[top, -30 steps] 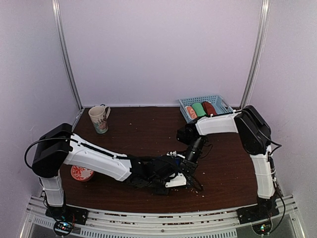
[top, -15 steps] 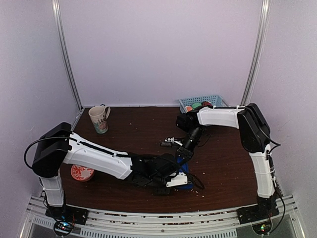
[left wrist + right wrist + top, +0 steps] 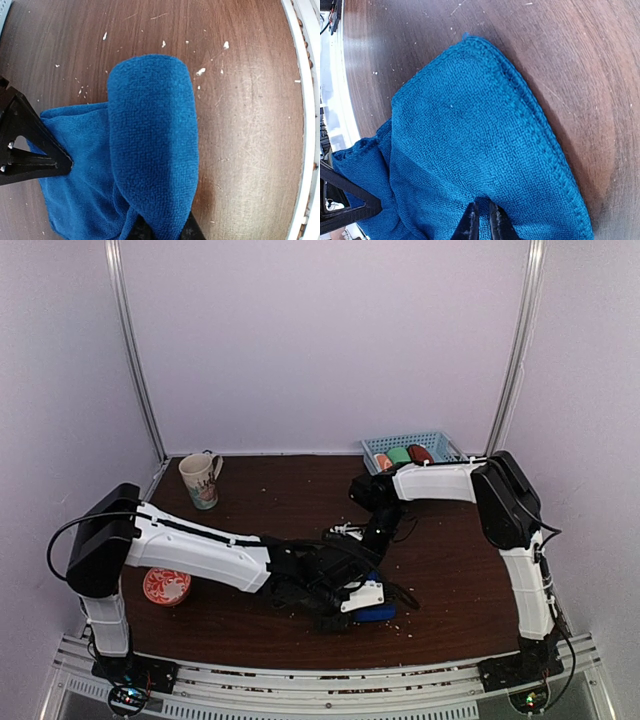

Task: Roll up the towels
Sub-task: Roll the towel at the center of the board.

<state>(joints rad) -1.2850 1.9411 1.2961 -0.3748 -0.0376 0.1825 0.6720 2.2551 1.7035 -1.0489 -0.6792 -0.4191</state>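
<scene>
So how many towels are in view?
4: orange-and-white towel, green towel and brown towel rolled in the basket; blue towel near the front edge. Others may be hidden.

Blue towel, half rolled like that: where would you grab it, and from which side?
Probably the thick rolled part of the royal blue cloth towel, from above, jaws straddling the roll across its width. That bulge stands up firm and rounded, while the flat tail beside it lies thin against the wooden table and would likely just unroll.

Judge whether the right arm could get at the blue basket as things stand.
Probably yes: the basket lies just beyond the right arm, nothing between, but the right gripper pinches the blue towel.
</scene>
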